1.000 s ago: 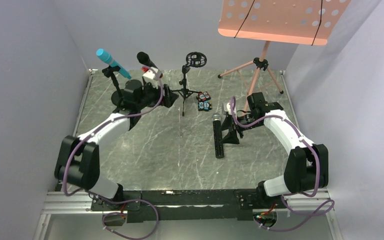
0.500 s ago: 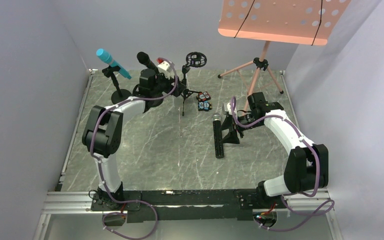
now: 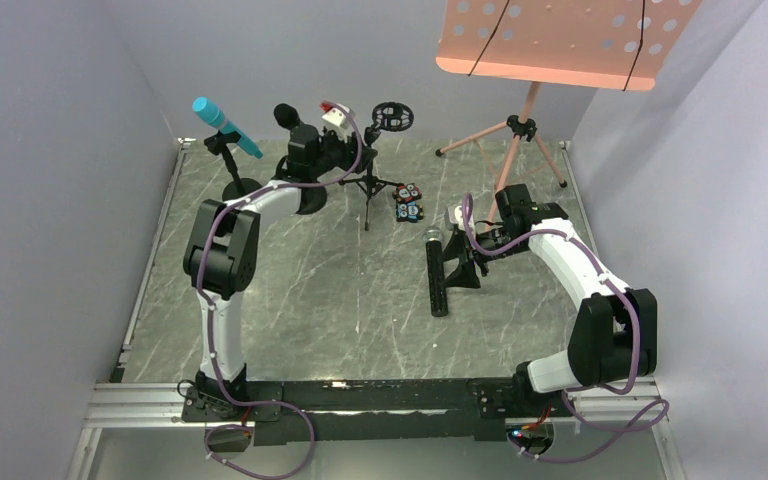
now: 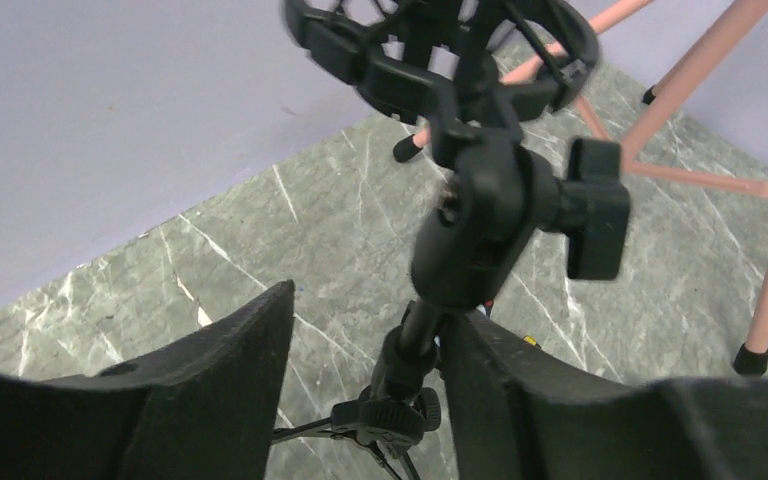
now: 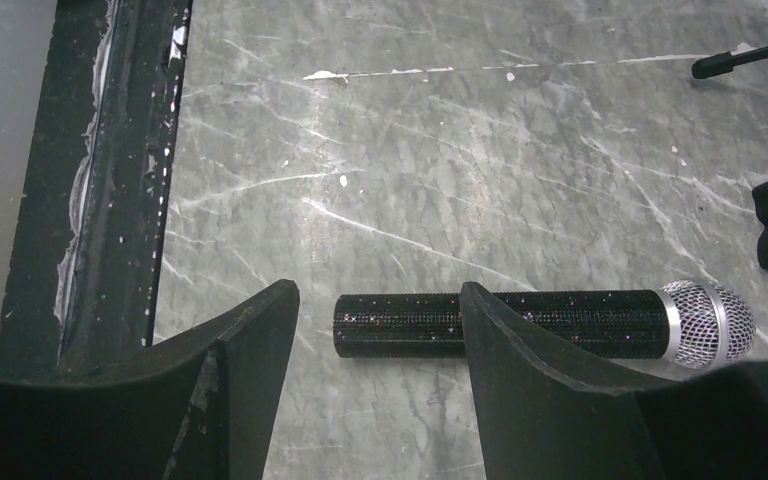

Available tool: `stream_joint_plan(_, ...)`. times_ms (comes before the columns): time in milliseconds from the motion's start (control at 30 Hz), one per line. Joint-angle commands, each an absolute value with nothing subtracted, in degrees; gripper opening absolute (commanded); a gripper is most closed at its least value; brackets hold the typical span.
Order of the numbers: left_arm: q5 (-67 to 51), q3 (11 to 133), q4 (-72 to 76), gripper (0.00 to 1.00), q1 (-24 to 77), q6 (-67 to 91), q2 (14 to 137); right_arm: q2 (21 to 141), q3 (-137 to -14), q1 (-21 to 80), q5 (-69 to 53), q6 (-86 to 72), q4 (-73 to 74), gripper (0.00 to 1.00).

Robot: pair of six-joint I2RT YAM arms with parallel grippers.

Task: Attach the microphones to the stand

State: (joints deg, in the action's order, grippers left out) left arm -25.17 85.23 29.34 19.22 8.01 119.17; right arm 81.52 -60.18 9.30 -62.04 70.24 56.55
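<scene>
A light blue microphone [image 3: 225, 125] sits tilted in a clip stand at the back left. Beside it a black microphone [image 3: 285, 115] rests in another stand, its lower end hidden behind my left arm. My left gripper [image 3: 358, 155] [image 4: 365, 310] is open around the pole [image 4: 415, 335] of a small tripod stand with an empty ring mount [image 3: 392, 117] [image 4: 440, 50]; the pole lies against the right finger. A black microphone with a silver mesh head [image 3: 437, 270] [image 5: 540, 322] lies on the table. My right gripper [image 3: 457, 262] [image 5: 378, 290] hangs open over its tail end.
A salmon music stand [image 3: 560, 40] on a tripod [image 3: 520, 130] stands at the back right. A small pack of coloured items [image 3: 408, 200] lies by the tripod stand's feet. Grey walls close in the table on the left, back and right.
My left arm swung right from the black microphone's stand to the ring-mount stand, and its jaws narrowed around the pole. The right arm has not moved.
</scene>
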Motion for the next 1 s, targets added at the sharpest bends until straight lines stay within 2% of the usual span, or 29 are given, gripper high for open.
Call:
stream_joint_plan(0,-25.0,87.9,31.7,0.53,19.7,7.7,120.4,81.1,-62.7,9.1,-63.9,72.6,57.6,0.66)
stream_joint_plan(133,-25.1,88.3,31.7,0.44,19.8,7.3,120.7,81.3,-62.8,9.0,-63.8,72.6,57.7,0.66)
stream_joint_plan(300,-25.4,86.8,33.8,0.41,20.1,6.5,119.7,81.5,-62.8,9.1,-63.8,72.7,57.8,0.66)
stream_joint_plan(333,-25.9,86.4,34.6,0.36,20.2,6.3,119.5,81.5,-62.8,9.1,-63.8,72.6,57.8,0.66)
stream_joint_plan(467,-27.2,86.0,35.9,0.03,20.2,6.0,118.9,81.6,-62.8,9.1,-63.6,72.6,57.8,0.66)
stream_joint_plan(500,-27.5,85.7,36.3,0.0,20.1,5.9,118.6,81.6,-62.8,9.1,-63.6,72.5,57.7,0.66)
stream_joint_plan(700,-26.2,79.1,42.3,0.0,20.2,3.5,112.8,81.7,-62.8,9.1,-63.4,72.6,57.9,0.66)
stream_joint_plan(967,-29.1,63.6,47.2,0.0,20.3,3.2,97.6,81.6,-62.8,9.0,-63.3,72.8,57.9,0.66)
